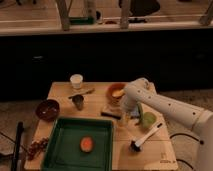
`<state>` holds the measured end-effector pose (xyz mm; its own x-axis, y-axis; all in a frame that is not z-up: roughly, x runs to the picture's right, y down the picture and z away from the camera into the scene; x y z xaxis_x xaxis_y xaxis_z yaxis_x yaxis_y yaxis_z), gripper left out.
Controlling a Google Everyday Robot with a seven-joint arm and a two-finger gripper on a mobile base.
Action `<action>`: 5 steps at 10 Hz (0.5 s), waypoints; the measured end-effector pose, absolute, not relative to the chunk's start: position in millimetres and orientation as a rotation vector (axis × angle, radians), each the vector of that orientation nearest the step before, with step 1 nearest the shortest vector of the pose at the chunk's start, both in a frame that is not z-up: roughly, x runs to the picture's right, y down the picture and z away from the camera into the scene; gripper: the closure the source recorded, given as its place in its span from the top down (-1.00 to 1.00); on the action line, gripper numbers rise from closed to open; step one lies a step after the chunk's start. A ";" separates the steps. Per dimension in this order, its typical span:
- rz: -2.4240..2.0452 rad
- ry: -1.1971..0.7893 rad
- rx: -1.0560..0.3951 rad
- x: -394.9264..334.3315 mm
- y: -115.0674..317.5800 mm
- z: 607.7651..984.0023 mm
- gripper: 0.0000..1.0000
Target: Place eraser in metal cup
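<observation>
In the camera view the wooden worktop [62, 90] fills the lower middle of the frame. The white arm reaches in from the lower right and bends down to the gripper [123, 119], which is low over the worktop right of centre; whether it is released or clenched cannot be told. The eraser [110, 111], a flat block, lies just left of the gripper, below an orange bowl [116, 92]. The metal cup [78, 102] stands upright left of centre, apart from the eraser, below a white paper cup [76, 81]. A green tray [65, 150] sits at the lower left and a dark brown bowl [48, 109] at the left edge.
</observation>
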<state>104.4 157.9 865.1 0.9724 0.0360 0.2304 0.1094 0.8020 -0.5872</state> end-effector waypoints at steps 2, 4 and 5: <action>-0.049 -0.238 -0.634 95.3 153.7 867.6 0.60; -0.055 -0.247 -0.634 86.8 150.9 871.3 0.60; -0.055 -0.252 -0.635 85.4 150.0 872.7 0.60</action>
